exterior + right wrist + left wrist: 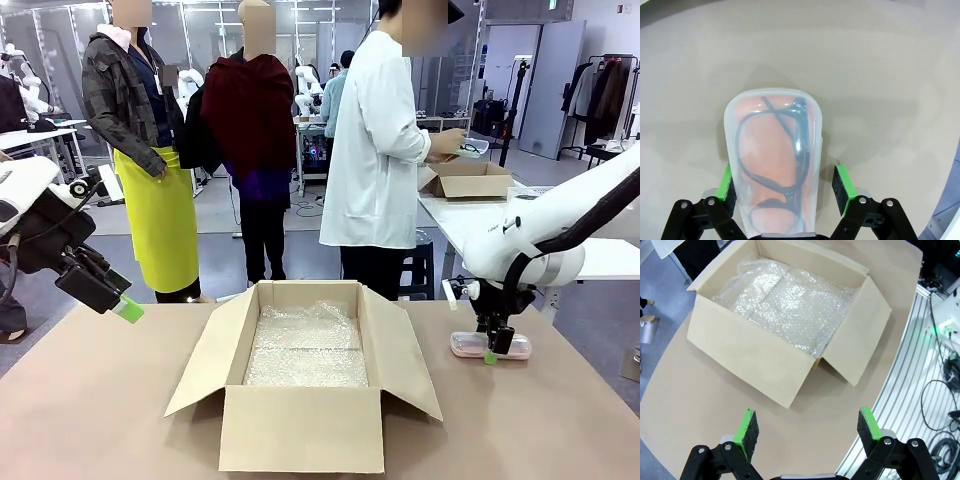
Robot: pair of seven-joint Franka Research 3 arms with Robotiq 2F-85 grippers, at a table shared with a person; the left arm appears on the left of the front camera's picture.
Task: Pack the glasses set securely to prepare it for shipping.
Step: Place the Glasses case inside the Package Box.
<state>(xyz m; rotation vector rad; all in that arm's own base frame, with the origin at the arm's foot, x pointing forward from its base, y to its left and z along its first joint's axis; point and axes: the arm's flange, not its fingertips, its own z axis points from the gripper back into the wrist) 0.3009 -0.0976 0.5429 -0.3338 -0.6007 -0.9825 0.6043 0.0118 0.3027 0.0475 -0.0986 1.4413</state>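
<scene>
In the front view, the right gripper [492,352] stood over the pink glasses case [465,346] lying right of the cardboard box [300,425]; left wrist view: the left gripper [807,427] gaped wide, empty; right wrist view: jaws parted astride the case.

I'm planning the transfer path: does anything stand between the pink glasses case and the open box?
Only the right flap of the cardboard box, splayed outward toward the pink glasses case, which lies on the table straddled by the open right gripper. The case would likely need lifting over it; inside lies only bubble wrap.
</scene>
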